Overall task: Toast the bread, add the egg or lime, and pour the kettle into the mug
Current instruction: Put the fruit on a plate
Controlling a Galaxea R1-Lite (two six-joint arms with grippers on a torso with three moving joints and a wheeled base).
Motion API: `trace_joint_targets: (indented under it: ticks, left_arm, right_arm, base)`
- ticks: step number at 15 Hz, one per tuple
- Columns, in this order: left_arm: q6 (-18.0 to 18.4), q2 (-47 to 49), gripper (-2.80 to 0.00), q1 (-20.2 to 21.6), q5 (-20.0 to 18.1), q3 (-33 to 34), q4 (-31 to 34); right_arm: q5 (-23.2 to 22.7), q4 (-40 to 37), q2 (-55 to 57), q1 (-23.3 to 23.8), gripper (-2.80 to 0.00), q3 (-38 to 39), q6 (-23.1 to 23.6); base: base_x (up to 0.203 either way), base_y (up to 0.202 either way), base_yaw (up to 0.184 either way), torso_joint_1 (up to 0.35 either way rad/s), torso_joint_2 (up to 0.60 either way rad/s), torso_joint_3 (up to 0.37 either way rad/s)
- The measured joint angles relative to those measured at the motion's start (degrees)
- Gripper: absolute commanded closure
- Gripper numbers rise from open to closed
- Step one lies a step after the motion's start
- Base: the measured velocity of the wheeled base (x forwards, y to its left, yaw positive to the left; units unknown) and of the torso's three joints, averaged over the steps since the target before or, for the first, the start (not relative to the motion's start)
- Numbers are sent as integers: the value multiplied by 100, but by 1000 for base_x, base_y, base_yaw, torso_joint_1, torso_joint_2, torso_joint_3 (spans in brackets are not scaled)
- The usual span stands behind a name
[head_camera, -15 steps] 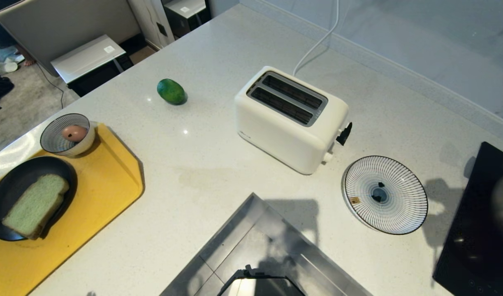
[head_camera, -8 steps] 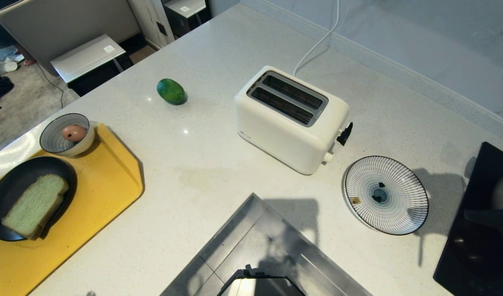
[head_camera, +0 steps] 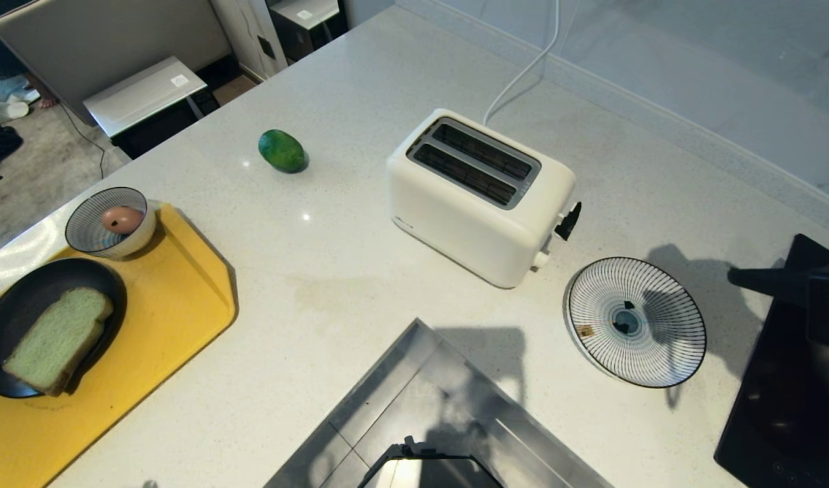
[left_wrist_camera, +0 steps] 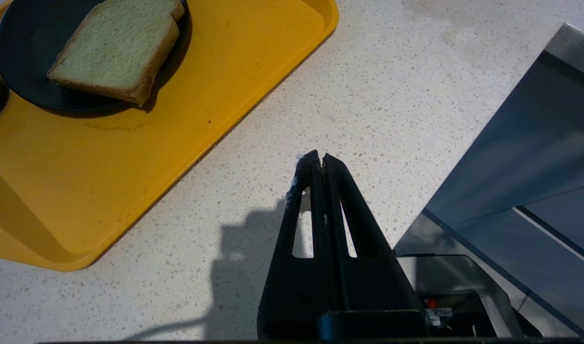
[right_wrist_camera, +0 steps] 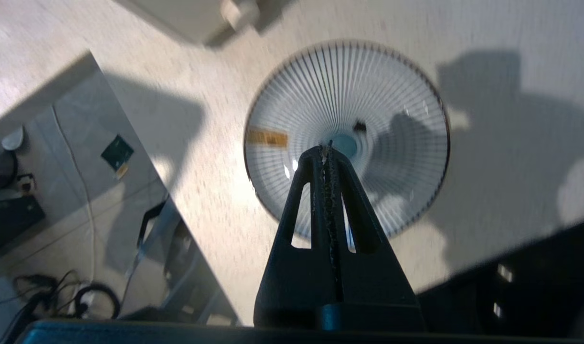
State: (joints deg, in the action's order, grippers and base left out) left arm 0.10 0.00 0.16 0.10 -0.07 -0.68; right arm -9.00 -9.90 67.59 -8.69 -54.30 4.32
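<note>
Since a second ago your right gripper (head_camera: 733, 276) is swinging in from the right edge, pinched closed and empty, hovering by the striped plate (head_camera: 665, 352). Left gripper (left_wrist_camera: 319, 157) is closed, empty. Nothing is toasting yet: bread (head_camera: 56, 337) is lying on the near-left black plate (head_camera: 21, 293), toaster (head_camera: 478, 195) slots empty, lime (head_camera: 282, 150) far left.

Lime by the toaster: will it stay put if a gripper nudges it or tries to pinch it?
Probably not. The lime is a rounded oval lying loose on the smooth countertop, so a nudge would likely roll it. Its curved, glossy-looking skin may slip from narrow fingers unless they close across its middle.
</note>
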Motion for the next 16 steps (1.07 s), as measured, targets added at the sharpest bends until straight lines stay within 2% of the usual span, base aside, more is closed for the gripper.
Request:
trace_joint_targets:
  ticks: [2, 4, 5, 10, 16]
  left_arm:
    - [0, 0, 0, 0, -2, 0, 1]
    - [0, 0, 0, 0, 1, 0, 0]
    - [0, 0, 0, 0, 0, 0, 0]
    - [-2, 0, 0, -4, -1, 0, 0]
    - [-1, 0, 0, 2, 0, 0, -2]
  right_arm:
    - [579, 748, 108, -454, 0, 105, 101]
    - [1340, 1097, 185, -619, 0, 346, 508]
    - [1556, 1211, 216, -651, 0, 425, 631]
    - [1608, 1463, 281, -885, 0, 443, 739]
    - [1583, 1488, 290, -1111, 0, 395, 739]
  base:
    - [0, 0, 0, 0, 0, 0]
    - [0, 0, 0, 0, 0, 0]
    - [0, 0, 0, 0, 0, 0]
    - [1, -1, 15, 0, 0, 0]
    - [1, -7, 172, 3, 2, 3]
